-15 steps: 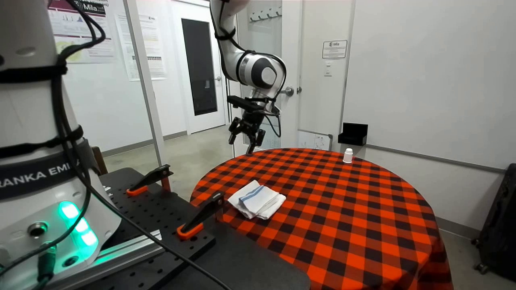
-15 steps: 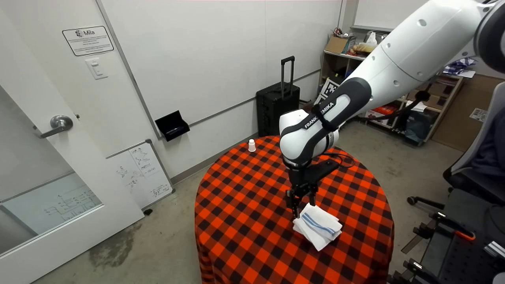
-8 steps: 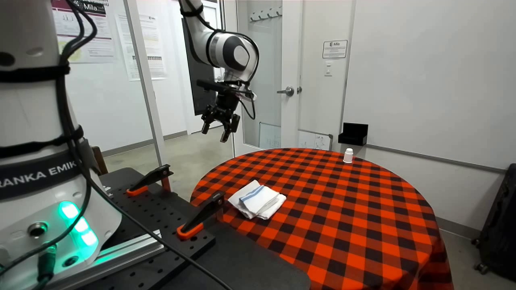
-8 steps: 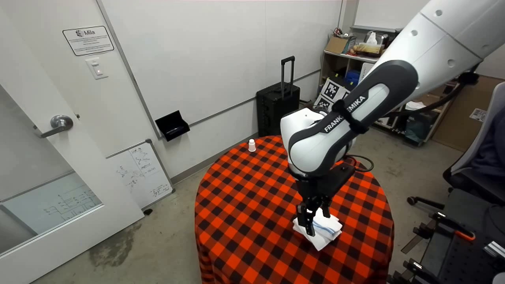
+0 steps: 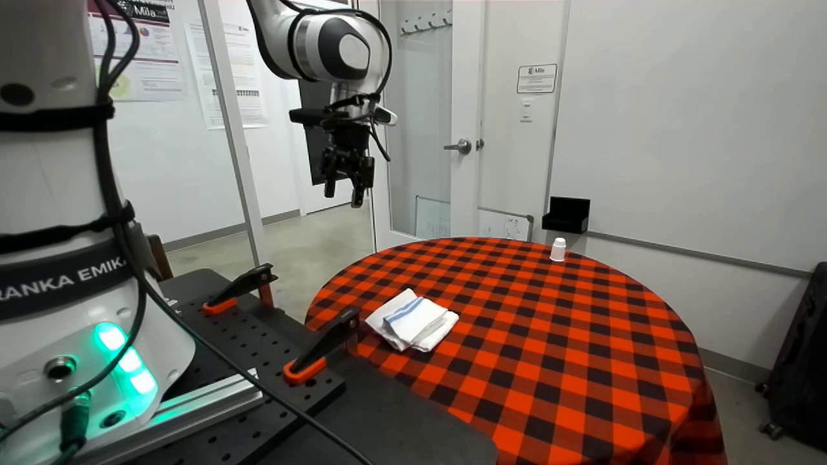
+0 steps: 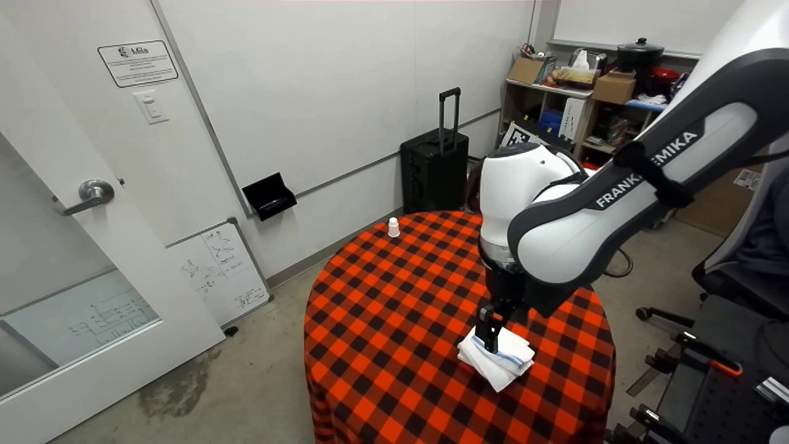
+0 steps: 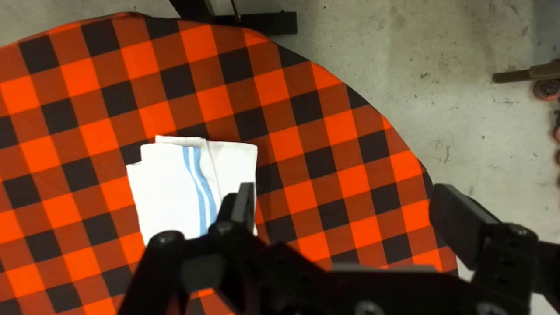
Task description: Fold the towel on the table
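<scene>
Hovering gripper (image 5: pixel 343 196), well clear, towel (image 7: pixel 177 192) inside table (image 5: pixel 530 336) edge

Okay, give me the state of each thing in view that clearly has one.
Towel: folded in uneven layers, lying flat
Tool: open, empty, in the air
Table: covered with a checked cloth
White container: standing upright
Suitcase: upright, handle extended
Small whiteboard: leaning, written on
Base lights: lit green

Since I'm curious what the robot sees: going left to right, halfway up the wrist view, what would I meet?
Red-and-black checked tablecloth, white towel with blue stripes, more of the tablecloth, then grey floor.
</scene>
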{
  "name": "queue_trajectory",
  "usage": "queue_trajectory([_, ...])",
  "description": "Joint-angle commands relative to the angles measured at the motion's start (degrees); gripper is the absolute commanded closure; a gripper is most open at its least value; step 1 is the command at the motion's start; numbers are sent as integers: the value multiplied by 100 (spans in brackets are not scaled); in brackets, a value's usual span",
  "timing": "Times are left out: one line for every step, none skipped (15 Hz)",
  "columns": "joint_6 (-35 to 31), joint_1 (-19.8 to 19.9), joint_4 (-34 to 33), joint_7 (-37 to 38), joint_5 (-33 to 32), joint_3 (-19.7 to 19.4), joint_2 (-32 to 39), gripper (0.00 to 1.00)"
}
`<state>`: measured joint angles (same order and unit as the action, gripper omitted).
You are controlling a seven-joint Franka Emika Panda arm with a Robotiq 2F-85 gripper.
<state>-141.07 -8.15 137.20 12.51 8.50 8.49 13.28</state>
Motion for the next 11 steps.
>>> queue_trajectory([-275, -67, 739, 364, -341, -179, -839, 0])
queue_trajectory([-83, -28, 300, 156, -179, -100, -339, 0])
queue_trajectory([-106, -19, 424, 199, -227, -123, -492, 0])
queue_trajectory([-114, -11, 514, 204, -238, -134, -610, 0])
queue_trajectory([-115, -7, 569, 205, -240, -139, -686, 0])
queue_trajectory([-118, -6, 603, 208, -241, -137, -730, 0])
queue_trajectory([-120, -6, 614, 209, -241, -136, -742, 0])
queue_trajectory([-122, -6, 618, 209, -241, -137, -742, 0])
queue_trajectory([-124, -6, 621, 209, -241, -137, -742, 0])
queue_trajectory([-126, -6, 622, 210, -241, -137, -742, 0])
queue_trajectory([-126, -6, 623, 210, -241, -137, -742, 0])
